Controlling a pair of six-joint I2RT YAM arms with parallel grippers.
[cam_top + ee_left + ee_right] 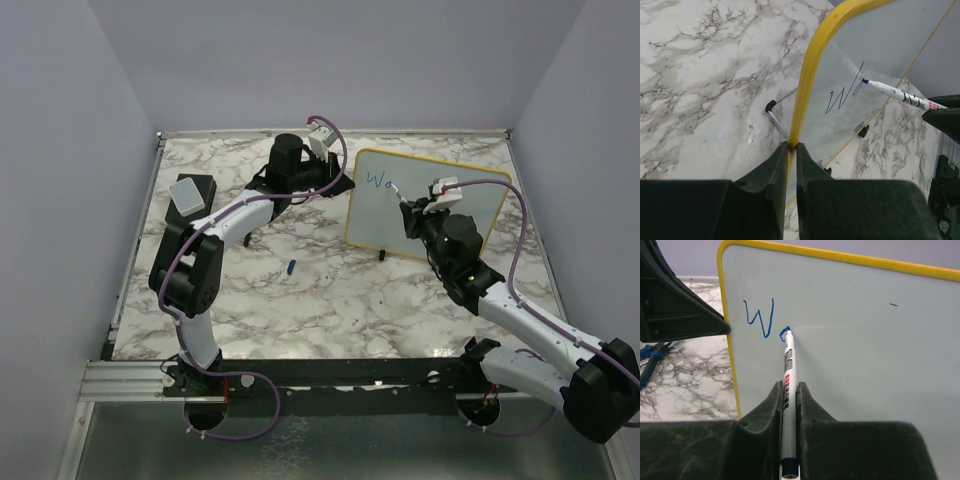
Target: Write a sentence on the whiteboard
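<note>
The whiteboard (430,205) stands upright on the marble table, white with a yellow frame. My left gripper (792,146) is shut on the whiteboard's yellow left edge (807,80); it also shows in the top view (345,183). My right gripper (789,386) is shut on a white marker (788,390) whose blue tip touches the board (850,340). The sentence (765,320) stands as a blue "W" and the start of a second letter. The marker (900,93) and writing (845,95) show in the left wrist view too.
A small whitish-grey box lies on a long black case at the far left. A small blue marker cap (290,266) lies on the table in front of the board. The board's black feet (381,253) rest on the marble. Grey walls enclose the table.
</note>
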